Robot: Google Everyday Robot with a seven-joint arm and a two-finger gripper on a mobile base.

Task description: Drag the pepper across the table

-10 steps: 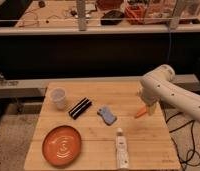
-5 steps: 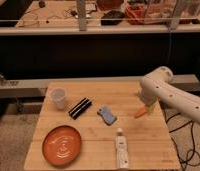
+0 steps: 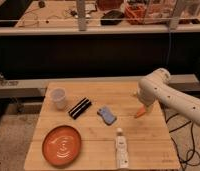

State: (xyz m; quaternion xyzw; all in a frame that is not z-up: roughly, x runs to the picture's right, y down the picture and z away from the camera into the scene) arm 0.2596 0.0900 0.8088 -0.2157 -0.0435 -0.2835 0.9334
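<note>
Wooden table (image 3: pixel 93 160) fills the lower part of the camera view. I see the white arm (image 3: pixel 178 102) coming in from the right side and bending down over the right edge of the table, about midway between the far and near corners. The gripper (image 3: pixel 141 103) sits at the low end of that arm, just inside the right edge. I can't tell whether it is clenched or released, because the arm body covers it, but it is not grasping anything.

The orange plate (image 3: pixel 61 145) lies by the near left corner with nothing on it, only a pale swirl pattern. The white bottle (image 3: pixel 122 153) lies flat at the near edge, right of centre, with its long axis running far to near. The white cup (image 3: pixel 59 98) stands upright toward the far left corner, and I can't make out its inside. The black bar-shaped item (image 3: pixel 79 107) lies diagonally just right of the cup. The small blue object (image 3: pixel 107 115) is mid-table.

The pepper (image 3: pixel 139 112) is the small orange piece directly under the gripper, just beside it on the near-left side. Its long axis looks slanted, with the tip toward the near left corner.

My call is that contact is neither on nor about to be. The open run is leftward across the middle, where the blue object is the nearest thing in the path. The bottle is close on the near side.
</note>
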